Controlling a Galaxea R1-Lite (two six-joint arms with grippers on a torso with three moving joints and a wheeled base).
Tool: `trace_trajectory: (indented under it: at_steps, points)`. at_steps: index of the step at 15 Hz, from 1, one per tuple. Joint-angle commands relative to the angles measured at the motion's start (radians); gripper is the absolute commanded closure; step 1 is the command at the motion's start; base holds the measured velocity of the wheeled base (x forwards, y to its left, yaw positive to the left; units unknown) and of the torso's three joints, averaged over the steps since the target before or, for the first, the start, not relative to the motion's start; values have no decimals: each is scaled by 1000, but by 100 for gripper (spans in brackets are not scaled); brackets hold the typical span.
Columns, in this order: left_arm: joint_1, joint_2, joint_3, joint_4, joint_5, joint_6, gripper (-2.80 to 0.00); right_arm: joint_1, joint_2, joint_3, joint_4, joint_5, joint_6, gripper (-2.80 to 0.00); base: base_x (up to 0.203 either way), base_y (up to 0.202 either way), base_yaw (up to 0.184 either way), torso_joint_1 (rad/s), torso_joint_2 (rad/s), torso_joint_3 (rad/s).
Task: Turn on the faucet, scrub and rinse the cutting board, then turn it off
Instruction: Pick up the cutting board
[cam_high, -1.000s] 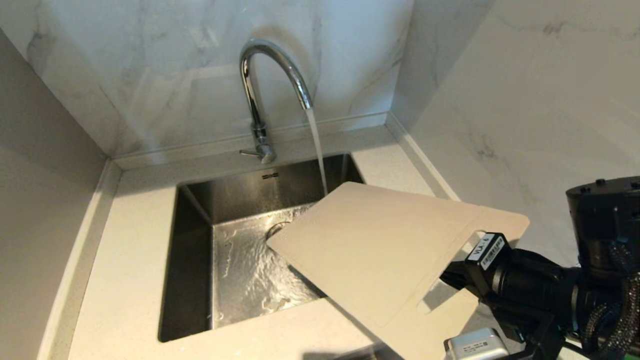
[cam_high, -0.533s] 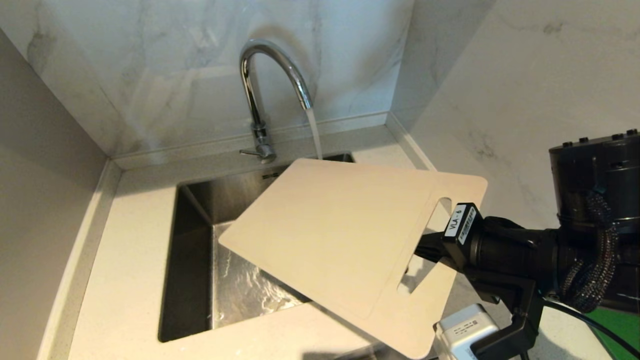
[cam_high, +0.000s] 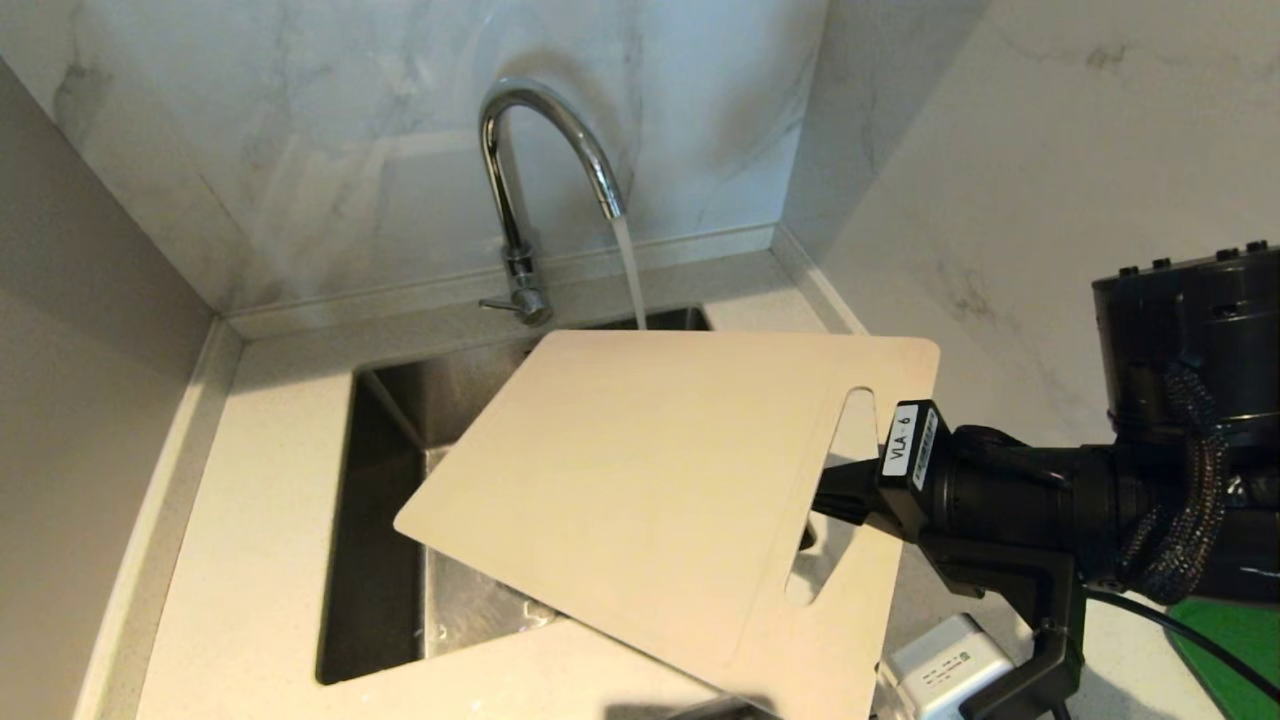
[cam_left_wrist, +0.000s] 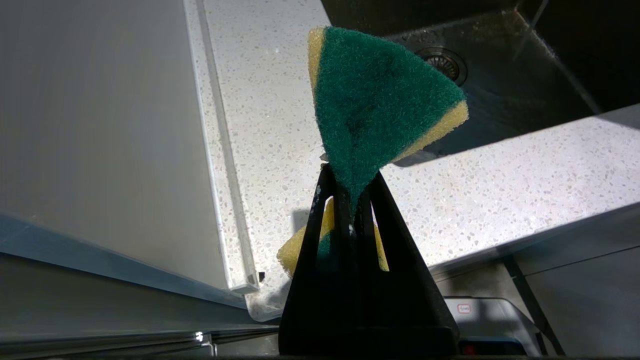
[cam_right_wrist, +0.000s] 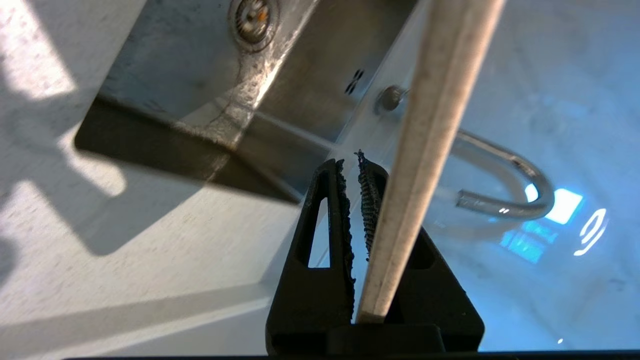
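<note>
Over the steel sink (cam_high: 385, 520), in the middle of the head view, the cutting board (cam_high: 650, 490) hangs tilted, its far edge just below the running faucet (cam_high: 520, 190), whose stream drops behind that edge. The right pincer (cam_high: 835, 495), entering from the right of the frame, is clamped narrow on the board's handle end beside the slot. In the right wrist view the board (cam_right_wrist: 425, 150) shows edge-on between the pincer's fingers (cam_right_wrist: 345, 210). The left pincer (cam_left_wrist: 350, 200) grips a green-and-yellow sponge (cam_left_wrist: 375, 100) above the speckled table (cam_left_wrist: 280, 125), near the sink's corner.
</note>
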Motion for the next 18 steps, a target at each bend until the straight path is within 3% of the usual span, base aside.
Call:
trace_trajectory:
  at_steps: [1, 8, 10, 12, 18]
  points:
    - [1, -1, 0, 0, 0, -1, 0, 0, 14, -11, -4, 39, -23, 0, 0, 0, 0, 0, 0, 0]
    - [1, -1, 0, 0, 0, -1, 0, 0, 87, -86, -3, 189, -57, 0, 0, 0, 0, 0, 0, 0]
    - [1, -1, 0, 0, 0, -1, 0, 1, 89, -104, 32, 197, -68, 0, 0, 0, 0, 0, 0, 0]
    - [1, -1, 0, 0, 0, -1, 0, 2, 85, -151, 132, 186, -87, 0, 0, 0, 0, 0, 0, 0]
    - [1, -1, 0, 0, 0, -1, 0, 1, 156, -451, 526, 70, -244, 0, 0, 0, 0, 0, 0, 0]
